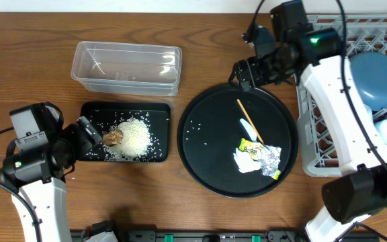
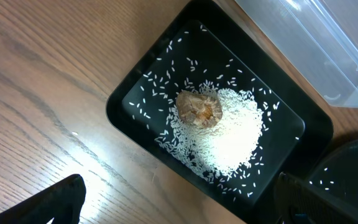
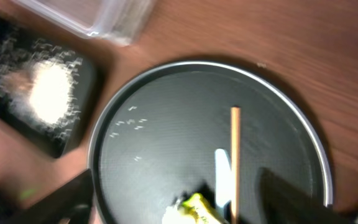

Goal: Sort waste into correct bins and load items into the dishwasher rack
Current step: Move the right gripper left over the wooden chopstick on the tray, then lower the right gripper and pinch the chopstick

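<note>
right gripper (image 1: 242, 75) hangs over the far rim of the round black tray (image 1: 193, 171), fingers spread wide, nothing between them. its own wrist view, though blurred, confirms the gap. just near of it on that tray lies the thin wooden stick (image 1: 242, 109), resting against a white spoon (image 1: 246, 126). nearer again, bunched and touching, are the yellow-green wrapper (image 1: 250, 146), crumpled foil (image 1: 271, 160) and white tissue (image 1: 245, 163). right of the tray stands the dishwasher rack (image 1: 314, 144), a blue round dish (image 1: 380, 77) already in it, partly behind the arm.

left gripper (image 1: 91, 134) sits at the left end of the black rectangular tray (image 1: 154, 113), likewise wide open and empty. that tray carries the white rice (image 1: 136, 138), with the brown lump (image 2: 199, 109) on the heap's left side. the clear tub (image 1: 126, 67), just beyond, holds nothing.

handling, as judged:
- the stick is light, stiff and lies flat, so pinch it across its free far half, clear of the spoon.
- the spoon looks smooth and may slip, so take it by the handle.
- wrapper, foil and tissue are soft and will crush, so grip the bulk from above.

views:
- overhead alone shows the rack and both arms.
- left wrist alone resolves the lump's texture and the single grains.
- right wrist shows stick beside spoon but cuts off foil and tissue.
</note>
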Motion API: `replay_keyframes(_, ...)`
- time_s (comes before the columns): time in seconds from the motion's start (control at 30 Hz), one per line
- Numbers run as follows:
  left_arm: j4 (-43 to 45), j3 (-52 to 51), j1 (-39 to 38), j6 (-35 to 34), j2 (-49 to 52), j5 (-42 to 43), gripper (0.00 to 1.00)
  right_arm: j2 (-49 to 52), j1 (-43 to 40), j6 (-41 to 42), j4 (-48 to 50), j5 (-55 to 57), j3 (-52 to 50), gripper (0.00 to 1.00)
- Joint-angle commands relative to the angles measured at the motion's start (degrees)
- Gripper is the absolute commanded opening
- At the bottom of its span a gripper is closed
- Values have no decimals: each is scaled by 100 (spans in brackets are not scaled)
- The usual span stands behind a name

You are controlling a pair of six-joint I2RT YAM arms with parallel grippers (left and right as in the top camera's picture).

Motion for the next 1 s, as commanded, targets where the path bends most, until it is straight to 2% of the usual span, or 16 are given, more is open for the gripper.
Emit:
replay_keyframes(0.0, -15, 116, 31, 116, -4, -15, 98, 345, 271, 304, -13, 1405, -190, 70)
replay_keyframes(0.2, -15, 116, 31, 116, -4, -15, 98, 1163, 619, 238, -74, 1534, -356, 71)
replay_keyframes(0.3, -15, 116, 31, 116, -4, -15, 98, 1572, 623, 302, -155, 1550, -385, 67)
replay_keyframes(0.43, -15, 116, 31, 116, -4, -15, 98, 2055, 612, 372, -208, 1547, -385, 53)
replay_keyframes(0.97, -15, 116, 31, 116, -4, -15, 98, 2625, 581, 367, -166, 2234, -476, 50)
